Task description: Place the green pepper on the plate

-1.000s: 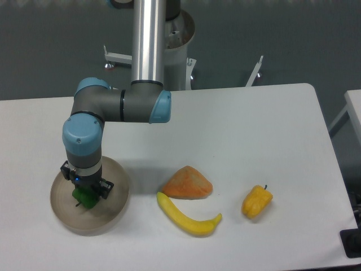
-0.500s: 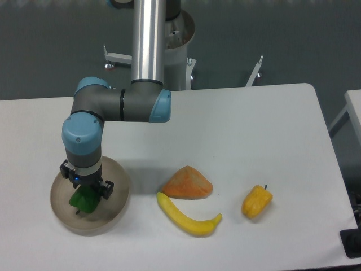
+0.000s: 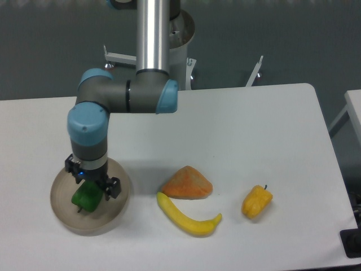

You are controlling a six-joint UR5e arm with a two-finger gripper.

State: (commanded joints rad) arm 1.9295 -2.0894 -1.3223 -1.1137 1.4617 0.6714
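The green pepper lies on the beige round plate at the front left of the table, slightly left of the plate's middle, its stem pointing toward the front. My gripper hangs just above and a little right of the pepper, pointing straight down. Its fingers are spread and hold nothing; the pepper's upper right edge is partly hidden behind them.
An orange wedge-shaped item and a yellow banana lie right of the plate. A yellow pepper sits further right. The arm's base column rises at the back of the white table.
The gripper has let go of the green pepper and moved up and slightly right. The pepper now rests on the plate.
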